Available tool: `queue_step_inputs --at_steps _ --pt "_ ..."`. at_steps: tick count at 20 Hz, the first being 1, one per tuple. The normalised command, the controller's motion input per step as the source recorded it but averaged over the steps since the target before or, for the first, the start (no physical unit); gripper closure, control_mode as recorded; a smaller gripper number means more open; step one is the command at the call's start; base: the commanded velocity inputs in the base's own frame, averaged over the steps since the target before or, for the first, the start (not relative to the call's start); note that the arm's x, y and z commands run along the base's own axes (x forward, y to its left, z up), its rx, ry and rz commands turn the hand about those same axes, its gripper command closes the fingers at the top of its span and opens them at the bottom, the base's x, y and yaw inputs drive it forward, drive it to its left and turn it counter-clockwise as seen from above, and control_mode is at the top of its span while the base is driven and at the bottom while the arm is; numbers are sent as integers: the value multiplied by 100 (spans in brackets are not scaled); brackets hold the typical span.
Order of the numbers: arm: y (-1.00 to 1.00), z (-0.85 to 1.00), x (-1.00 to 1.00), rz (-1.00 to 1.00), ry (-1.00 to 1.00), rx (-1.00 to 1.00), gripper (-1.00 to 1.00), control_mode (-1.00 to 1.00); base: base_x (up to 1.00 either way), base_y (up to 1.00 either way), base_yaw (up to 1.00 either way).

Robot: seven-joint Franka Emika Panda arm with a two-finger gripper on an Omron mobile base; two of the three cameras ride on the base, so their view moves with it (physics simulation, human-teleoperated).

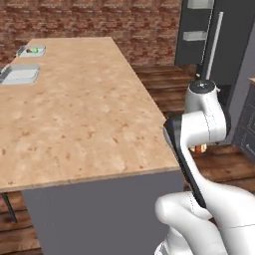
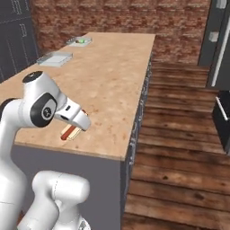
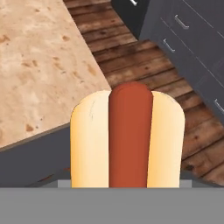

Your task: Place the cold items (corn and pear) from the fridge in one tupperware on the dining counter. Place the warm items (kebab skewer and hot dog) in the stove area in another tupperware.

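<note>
Gripper (image 2: 74,130) clamped on hot dog (image 3: 127,138), held in air by near corner of dining counter (image 1: 84,114). Two tupperware trays at far left edge: empty one (image 1: 21,74), farther one (image 1: 31,50) w/ corn (image 1: 35,50) inside. Fridge (image 1: 219,45) off right, across wood floor (image 2: 179,148).

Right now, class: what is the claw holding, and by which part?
The hot dog, gripped at one end; the exact contact spot is hidden.

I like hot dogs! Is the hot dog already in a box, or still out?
Still out. The tan-bunned hot dog with red sausage is up at the robot's hand, off the light wood-grain counter, far from both trays.
</note>
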Motion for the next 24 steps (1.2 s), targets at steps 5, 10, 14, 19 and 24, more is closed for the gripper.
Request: queue_step_inputs --at_steps 5,10,14,19,24 --pt "0 0 0 0 0 0 100 100 -4 100 11" --pt "0 0 0 0 0 0 100 100 0 100 0" --pt "0 0 0 0 0 0 100 100 -2 100 0" --pt "0 0 0 0 0 0 100 100 -1 100 0" --pt "0 0 0 0 0 0 100 100 0 100 -13"
